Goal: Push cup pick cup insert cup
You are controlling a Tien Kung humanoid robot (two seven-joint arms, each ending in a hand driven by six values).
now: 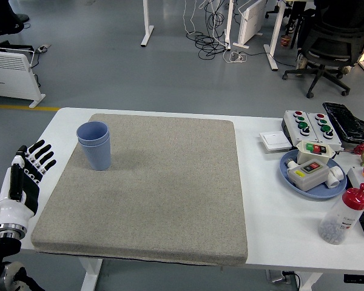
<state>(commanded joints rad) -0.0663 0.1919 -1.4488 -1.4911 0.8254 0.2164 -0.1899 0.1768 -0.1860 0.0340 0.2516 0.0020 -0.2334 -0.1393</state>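
Black-tipped fingers spreading loosely at nine o'clock, grasping nothing, touching nothing. Belonging to the left hand, held level in the air, white at the wrist, black at the forearm, pointing toward one o'clock over the white table, just beside the left edge of the grey mat. Not showing the right hand anywhere.

Standing upright at ten o'clock on the mat, well apart from the left hand: blue cups, one nested inside the other, two rims showing one just above the other, mouth open upward.

Lying bare across the middle of the mat, speckled grey felt reaching toward six o'clock.

Sitting at two o'clock, off the mat: a white switch plate, then a grey button box carrying red and green buttons, then a black tray at the far right.

Resting at three o'clock: a blue dish holding white plastic bottles with red, green and yellow labels.

Standing at four o'clock: a clear bottle with a red cap, holding small pale pellets.

Showing no readable writing or brand on any of these; print too small to make out.
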